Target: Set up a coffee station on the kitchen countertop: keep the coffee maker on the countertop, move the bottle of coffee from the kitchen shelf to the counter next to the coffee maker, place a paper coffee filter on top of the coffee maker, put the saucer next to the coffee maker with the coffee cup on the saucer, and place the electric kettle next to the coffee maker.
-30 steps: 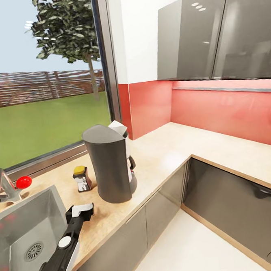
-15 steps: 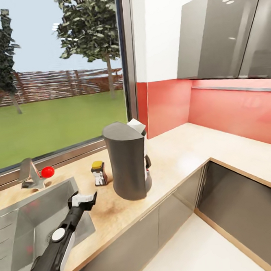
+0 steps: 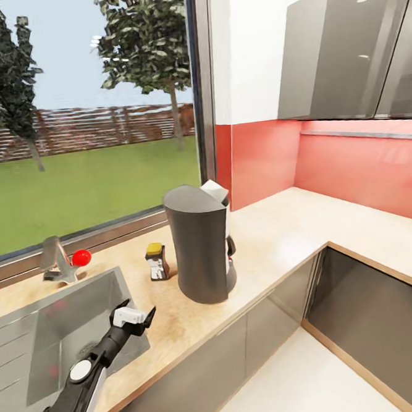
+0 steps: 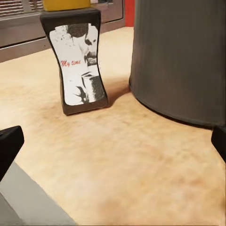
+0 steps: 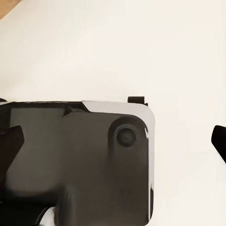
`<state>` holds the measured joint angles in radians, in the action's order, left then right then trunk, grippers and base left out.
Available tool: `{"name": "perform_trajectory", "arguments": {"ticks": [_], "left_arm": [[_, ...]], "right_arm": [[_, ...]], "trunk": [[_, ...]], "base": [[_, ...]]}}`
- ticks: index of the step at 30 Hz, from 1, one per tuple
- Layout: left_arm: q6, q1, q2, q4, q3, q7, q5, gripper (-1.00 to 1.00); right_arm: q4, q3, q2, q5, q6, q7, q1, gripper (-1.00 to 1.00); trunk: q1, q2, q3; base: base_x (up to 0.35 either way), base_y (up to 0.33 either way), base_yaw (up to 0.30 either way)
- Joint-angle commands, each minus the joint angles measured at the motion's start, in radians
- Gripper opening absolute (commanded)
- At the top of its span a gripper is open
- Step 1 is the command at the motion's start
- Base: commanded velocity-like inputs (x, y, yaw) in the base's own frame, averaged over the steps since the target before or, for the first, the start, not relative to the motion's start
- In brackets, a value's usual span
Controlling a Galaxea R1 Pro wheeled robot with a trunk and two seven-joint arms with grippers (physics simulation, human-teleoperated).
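Observation:
The dark grey coffee maker (image 3: 200,250) stands on the beige kitchen countertop (image 3: 276,225) by the window, with a white part at its top. Just beside it, toward the sink, stands the bottle of coffee (image 3: 156,262), a small dark jar with a yellow lid. My left gripper (image 3: 135,317) hovers open over the counter's front edge, short of both. In the left wrist view the bottle of coffee (image 4: 79,66) and the coffee maker (image 4: 183,61) sit close ahead, with the left gripper (image 4: 113,146) empty. My right gripper (image 5: 113,141) is open above the white floor.
A steel sink (image 3: 61,329) lies left of my left arm, with a faucet and red knob (image 3: 80,258) behind it. The counter turns a corner to the right under a red backsplash (image 3: 351,163). Glossy grey wall cabinets (image 3: 342,53) hang above. My dark base (image 5: 80,160) shows below the right gripper.
The head view has swung, so everything sits further right in the picture. The left gripper has drawn back slightly from the coffee maker. The bottle and coffee maker stay put.

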<state>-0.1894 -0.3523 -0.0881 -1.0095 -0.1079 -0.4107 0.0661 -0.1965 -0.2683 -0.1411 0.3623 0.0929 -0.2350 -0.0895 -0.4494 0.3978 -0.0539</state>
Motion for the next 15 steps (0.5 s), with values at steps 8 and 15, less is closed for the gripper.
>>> {"name": "perform_trajectory", "arguments": {"ticks": [8, 15], "left_arm": [[-0.005, 0.003, 0.003, -0.004, 0.003, -0.008, 0.010, 1.00], [-0.005, 0.004, 0.006, -0.004, 0.005, -0.008, 0.011, 1.00]], "right_arm": [[0.000, -0.008, -0.002, 0.010, 0.005, -0.003, -0.001, 1.00], [0.000, -0.007, -0.002, 0.011, 0.005, -0.003, -0.001, 1.00]], "trunk": [[-0.001, 0.002, -0.002], [-0.001, 0.002, -0.002]], "base": [[-0.001, -0.237, 0.001], [-0.068, -0.268, 0.000]]}}
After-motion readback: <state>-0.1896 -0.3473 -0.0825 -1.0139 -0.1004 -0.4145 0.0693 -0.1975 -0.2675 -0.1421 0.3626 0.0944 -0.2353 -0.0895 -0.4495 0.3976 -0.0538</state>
